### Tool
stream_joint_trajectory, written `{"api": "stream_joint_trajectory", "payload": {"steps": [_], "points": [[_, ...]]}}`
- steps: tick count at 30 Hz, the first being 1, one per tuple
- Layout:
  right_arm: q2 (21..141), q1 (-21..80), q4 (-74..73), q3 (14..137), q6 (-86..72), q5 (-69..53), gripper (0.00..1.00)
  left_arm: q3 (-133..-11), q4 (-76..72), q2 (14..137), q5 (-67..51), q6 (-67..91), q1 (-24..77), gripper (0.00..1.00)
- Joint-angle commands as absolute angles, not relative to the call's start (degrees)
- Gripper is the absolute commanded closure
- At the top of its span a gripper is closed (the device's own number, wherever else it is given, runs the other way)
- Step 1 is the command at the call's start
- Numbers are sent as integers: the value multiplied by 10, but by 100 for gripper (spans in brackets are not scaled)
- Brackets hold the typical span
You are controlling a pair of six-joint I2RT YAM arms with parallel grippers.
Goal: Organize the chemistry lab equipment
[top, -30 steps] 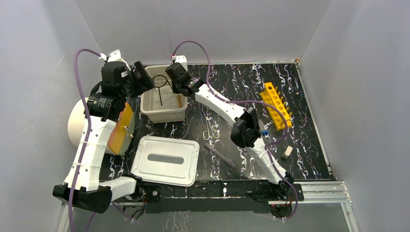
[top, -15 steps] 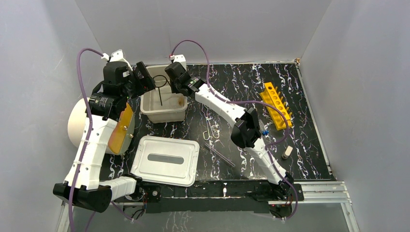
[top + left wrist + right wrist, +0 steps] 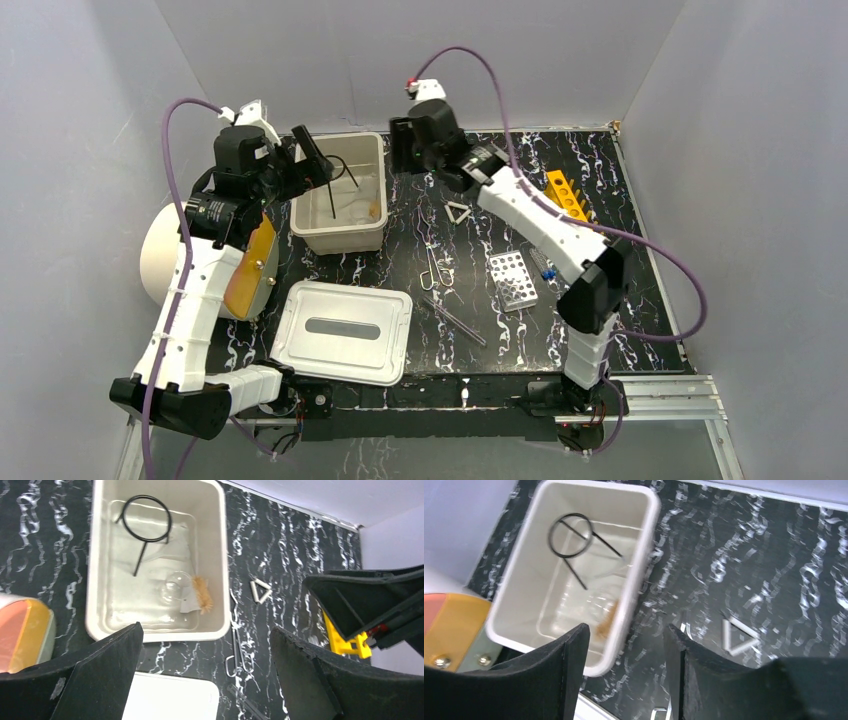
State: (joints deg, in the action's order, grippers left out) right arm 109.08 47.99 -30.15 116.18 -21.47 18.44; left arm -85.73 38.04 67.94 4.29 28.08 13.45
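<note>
One cream rectangular plastic bin point(image 3: 338, 238); right of it, one wire metal tongs point(image 3: 433, 265), one silver perforated rack point(image 3: 512, 281), one yellow holed tube rack point(image 3: 566, 197).

Black veined with white for the table point(image 3: 650, 260); cream for the bin point(image 3: 340, 238), black for the ring point(image 3: 141, 557) in it, tan for the brush point(image 3: 202, 594). Yellow for the tube rack point(image 3: 560, 188), silver dotted with holes for the flat rack point(image 3: 512, 281), white for the triangle point(image 3: 255, 591), purple for the cables point(image 3: 166, 150).
</note>
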Motion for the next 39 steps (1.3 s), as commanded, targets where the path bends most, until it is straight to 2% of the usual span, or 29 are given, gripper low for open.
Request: {"api": "stream_joint_trajectory", "payload": {"steps": [1,7,13,17,20,22,34,39], "points": [[1024,427,-276,1042,-218,173,33,-849,345,676,-38,272,141,2],[970,370,-268,914,-204,152,29,-842,318,683,-111,267,150,2],[1021,316,-271,893,-151,83,32,-838,306,690,-147,273,155,2],[1089,302,-295,924,-94,64,37,-838,305,694,-150,279,155,2],[1138,295,-318,963,-57,57,46,-835,305,697,-152,286,155,2],[1164,292,-321,980,-36,50,49,-834,306,702,-154,291,156,2],[1311,265,-401,1149,43,78,44,-861,316,737,-142,278,155,2],[1344,260,-419,1183,77,49,43,-871,327,746,-128,268,155,2]]}}
